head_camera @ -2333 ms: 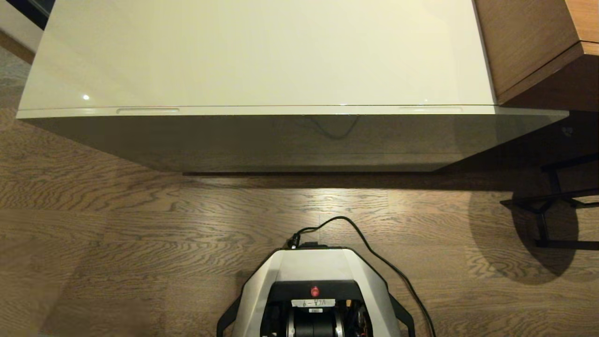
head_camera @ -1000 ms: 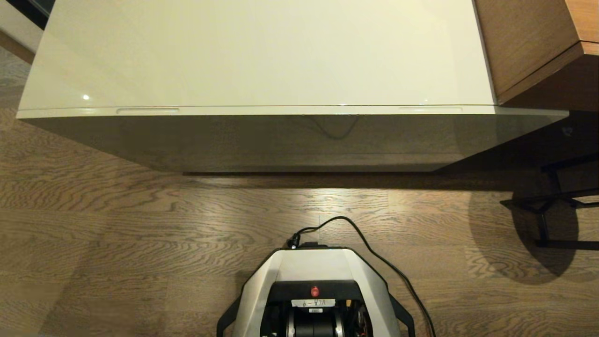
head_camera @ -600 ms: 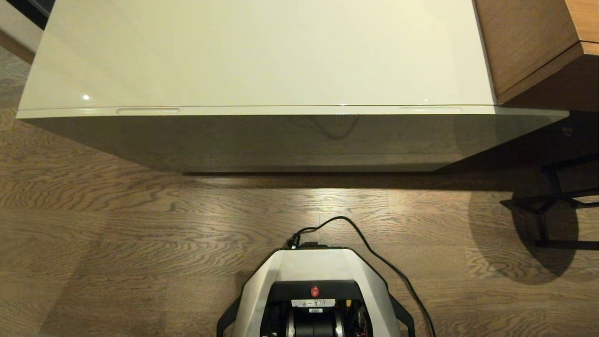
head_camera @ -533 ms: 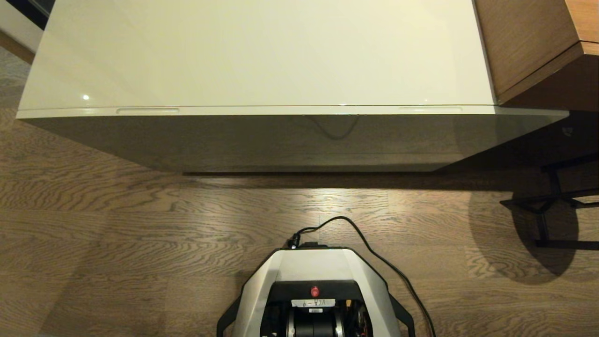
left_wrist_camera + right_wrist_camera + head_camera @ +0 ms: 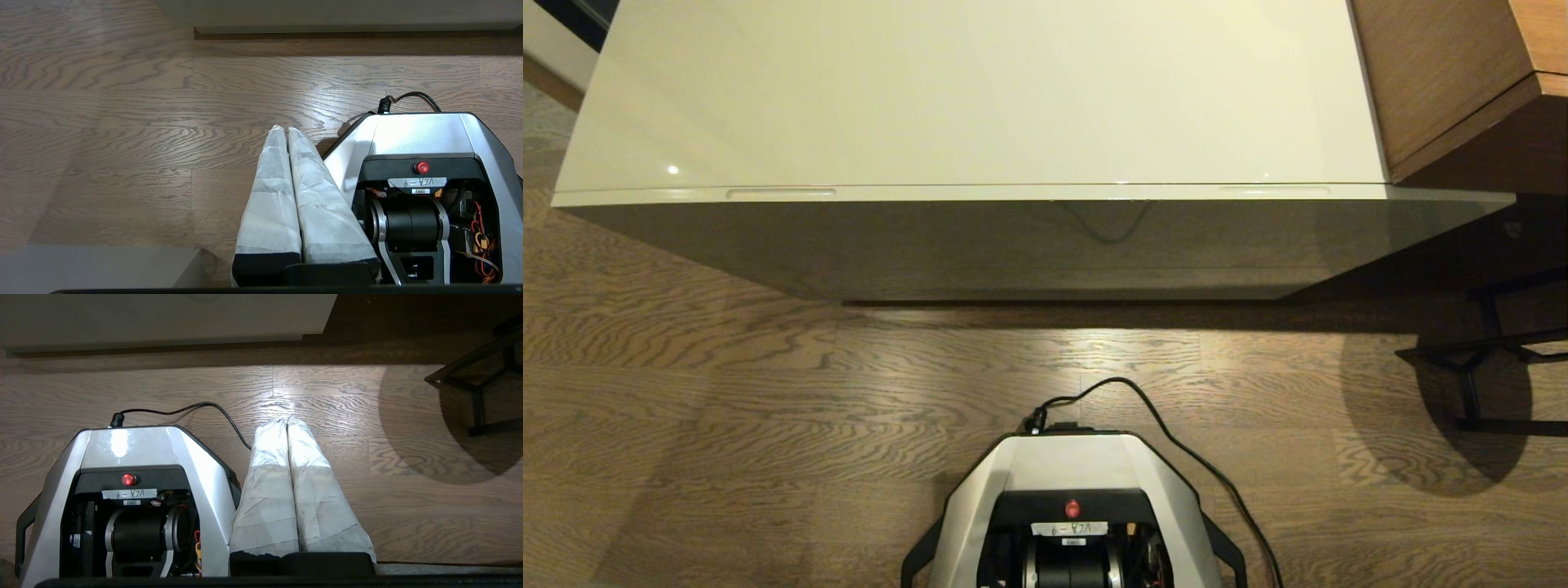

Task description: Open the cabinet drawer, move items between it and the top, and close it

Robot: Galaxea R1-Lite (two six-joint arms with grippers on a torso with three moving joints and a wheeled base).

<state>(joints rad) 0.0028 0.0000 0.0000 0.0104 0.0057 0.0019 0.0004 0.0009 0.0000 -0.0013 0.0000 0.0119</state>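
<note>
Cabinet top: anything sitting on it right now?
Nothing visible on the cabinet top; the part in the head view is bare and glossy. Its far end runs out of frame. The drawer below is shut, so whatever is inside is hidden.

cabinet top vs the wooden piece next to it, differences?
The top is glossy cream-white; the wooden piece on the robot's right is matte brown with grain. The top is wide and mostly in the head view; the wooden piece shows only a corner, its angled edge overhanging the floor. Both are flat with nothing on them.
</note>
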